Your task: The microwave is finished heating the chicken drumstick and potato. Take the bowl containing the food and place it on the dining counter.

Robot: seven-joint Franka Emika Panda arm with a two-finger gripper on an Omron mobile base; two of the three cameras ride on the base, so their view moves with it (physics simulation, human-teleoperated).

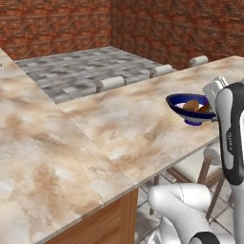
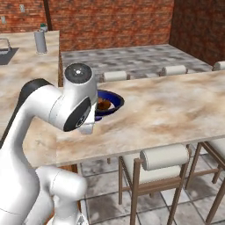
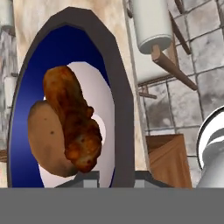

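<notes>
Holding bowl (image 1: 188, 107) over dining counter (image 1: 124, 124) near its stool-side edge, w/ chicken drumstick (image 3: 72, 118) at 3 o'clock of potato (image 3: 46, 138). Gripper (image 3: 114, 181) pinching rim, nearly closed. Carrying done; remaining: lowering, releasing.

The arm hides the claw and part of the bowl (image 2: 112, 100) in both base views, and the hand view cuts off the bowl's lower rim.
</notes>
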